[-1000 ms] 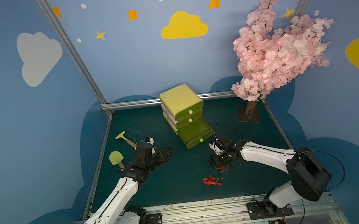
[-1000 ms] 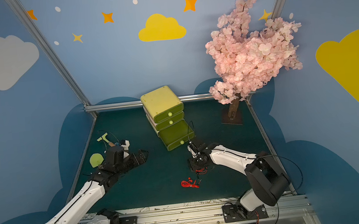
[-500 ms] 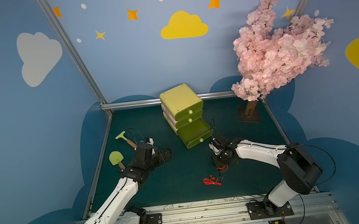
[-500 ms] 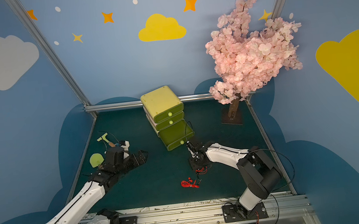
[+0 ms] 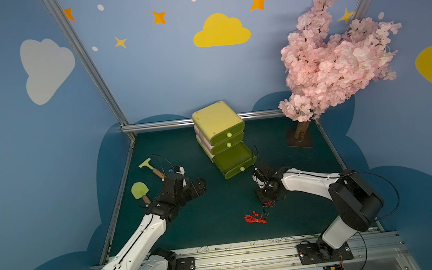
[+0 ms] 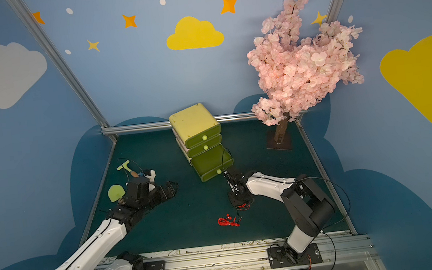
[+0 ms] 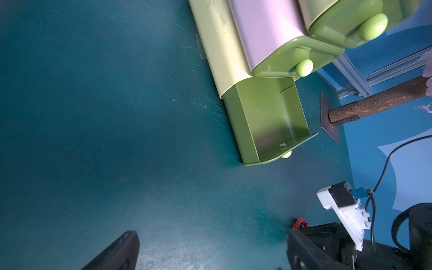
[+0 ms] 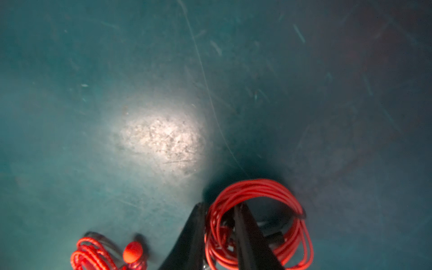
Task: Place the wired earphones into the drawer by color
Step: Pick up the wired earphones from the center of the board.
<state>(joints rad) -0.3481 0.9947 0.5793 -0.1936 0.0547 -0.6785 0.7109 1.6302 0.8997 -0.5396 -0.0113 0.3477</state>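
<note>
Artificial pink blossom tree (image 5: 333,53), set upright on a dark square base plate (image 5: 299,142) at the far right corner of the dark teal tabletop (image 5: 218,210); pale-green wooden-handled scraper (image 5: 147,165) and round pale-green wooden-handled spatula (image 5: 140,190), laid apart near its left edge

a staged robot lab booth: blue walls (image 5: 153,76) painted with clouds (image 5: 221,31) and stars (image 5: 159,17), aluminium frame posts (image 5: 84,60), a fake pink blossom tree (image 5: 333,55), a left arm (image 5: 141,241) and right arm (image 5: 306,183) bolted to a metal rail (image 5: 251,257).

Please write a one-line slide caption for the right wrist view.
Right gripper pinches one side of a red earphone coil on the teal mat; a second red bundle lies nearby.
</note>
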